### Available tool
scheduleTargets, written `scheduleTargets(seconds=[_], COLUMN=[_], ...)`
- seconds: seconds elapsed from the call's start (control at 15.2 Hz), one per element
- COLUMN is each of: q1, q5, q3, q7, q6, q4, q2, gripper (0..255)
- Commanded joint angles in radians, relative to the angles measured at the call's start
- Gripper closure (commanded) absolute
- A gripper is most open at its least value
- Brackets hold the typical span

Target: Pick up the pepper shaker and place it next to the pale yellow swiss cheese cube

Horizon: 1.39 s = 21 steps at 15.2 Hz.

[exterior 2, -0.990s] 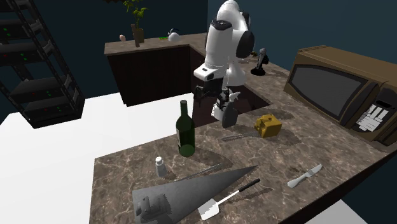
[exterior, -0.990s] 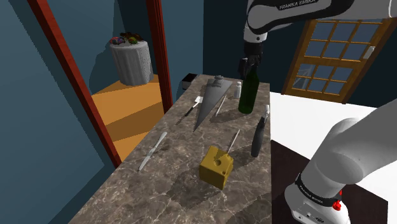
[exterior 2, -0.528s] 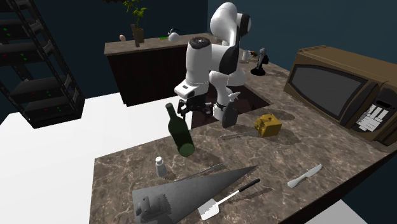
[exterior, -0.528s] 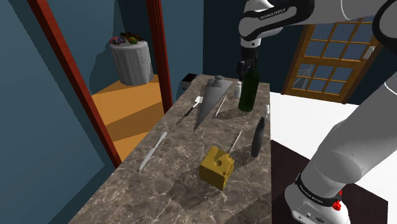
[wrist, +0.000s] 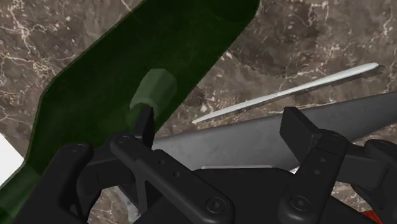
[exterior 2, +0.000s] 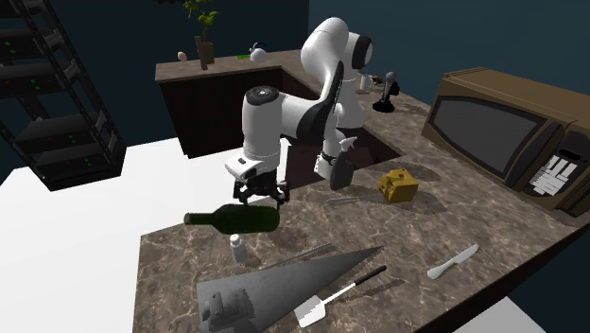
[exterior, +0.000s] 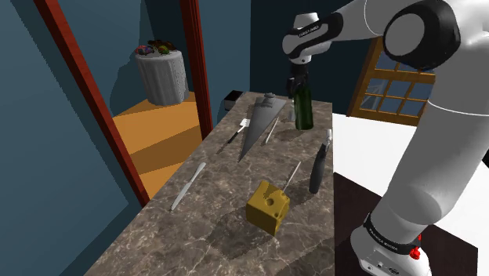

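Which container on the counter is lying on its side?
The green wine bottle, horizontal just beneath the gripper; the pepper shaker and the dark spray bottle both stand upright.

So in the second exterior view, the bottle (exterior 2: 232,219) is tipped over sideways at centre-left of the counter (exterior 2: 425,222), with the shaker (exterior 2: 238,248) just below it. Lower middle you've got the cone thing (exterior 2: 284,284) and spatula (exterior 2: 326,301). The cheese cube (exterior 2: 399,185) sits right of centre, the microwave (exterior 2: 501,128) far right.

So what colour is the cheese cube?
The cheese cube is mustard yellow with darker round holes. It shows best in the shoulder view.
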Motion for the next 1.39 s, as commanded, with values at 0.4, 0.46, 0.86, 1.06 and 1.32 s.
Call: scheduleTargets(seconds=[0.4,0.46,0.86,1.06,1.32], q1=[-0.106,-0.122,-0.129,-0.13,-0.13], q5=[0.108,0.119,0.127,0.13,0.13], q3=[-0.001,0.003,0.008,0.01,0.01], q7=[-0.144,-0.157,-0.164,-0.166,-0.166], q6=[-0.107,-0.119,-0.064,-0.034,-0.034], q4=[0.341,0.395,0.368,0.347,0.348], q2=[0.345,0.391,0.421,0.43,0.431], gripper=[0,0,0,0,0])
